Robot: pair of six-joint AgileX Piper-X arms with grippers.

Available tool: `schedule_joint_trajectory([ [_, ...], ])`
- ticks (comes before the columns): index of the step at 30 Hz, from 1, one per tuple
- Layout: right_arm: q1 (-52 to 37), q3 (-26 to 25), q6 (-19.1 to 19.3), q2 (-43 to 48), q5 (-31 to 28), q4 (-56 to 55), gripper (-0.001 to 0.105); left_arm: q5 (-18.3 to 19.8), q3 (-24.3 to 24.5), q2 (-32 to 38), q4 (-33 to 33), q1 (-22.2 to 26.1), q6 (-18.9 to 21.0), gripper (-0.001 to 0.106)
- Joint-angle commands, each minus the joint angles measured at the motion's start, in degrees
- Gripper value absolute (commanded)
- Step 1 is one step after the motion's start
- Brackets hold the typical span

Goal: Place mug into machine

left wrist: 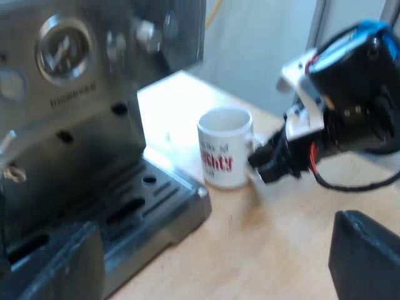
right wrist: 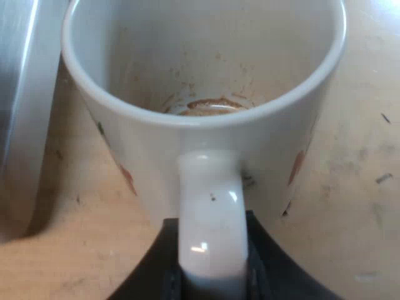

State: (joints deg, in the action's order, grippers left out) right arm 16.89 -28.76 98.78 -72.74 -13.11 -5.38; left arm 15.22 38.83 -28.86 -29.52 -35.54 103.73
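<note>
Pale wooden table (left wrist: 275, 250) runs beneath everything I can see, with a grey wall beyond it. On that table stands the espresso machine (left wrist: 69, 94), its steel front carrying a round gauge (left wrist: 62, 49) and its dark slotted drip tray (left wrist: 150, 200) jutting out at the bottom. The mug (left wrist: 225, 150), white with red lettering on its side, sits upright on the wood just beside the drip tray's corner, not on the tray itself. My right gripper (right wrist: 211, 250) is at the mug's handle (right wrist: 211, 206): from the right wrist view I see one black finger on either side of the handle, both pressed up against it, so the gripper is pinching the handle. Looking down into the mug from there, I can see a brown ring of coffee residue (right wrist: 209, 106) on its bottom, and the machine's metal side is close by. My left gripper (left wrist: 212, 225) hangs near the machine's front with its fingers spread wide, holding nothing.
</note>
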Motion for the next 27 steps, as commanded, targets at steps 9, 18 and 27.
schedule_joint_trajectory([
  [9,3.75,-0.63,4.42,19.58,0.1,-10.87,0.0,-2.57,0.15,6.83,-8.59,-0.28,0.94,0.074],
  [18,11.07,-0.63,4.32,33.31,0.08,-21.17,0.0,-4.48,0.15,12.46,-11.44,-0.28,1.34,0.074],
  [27,21.36,-0.63,2.87,38.13,0.08,-23.42,0.0,-9.54,0.15,17.19,-16.88,-0.28,1.49,0.074],
])
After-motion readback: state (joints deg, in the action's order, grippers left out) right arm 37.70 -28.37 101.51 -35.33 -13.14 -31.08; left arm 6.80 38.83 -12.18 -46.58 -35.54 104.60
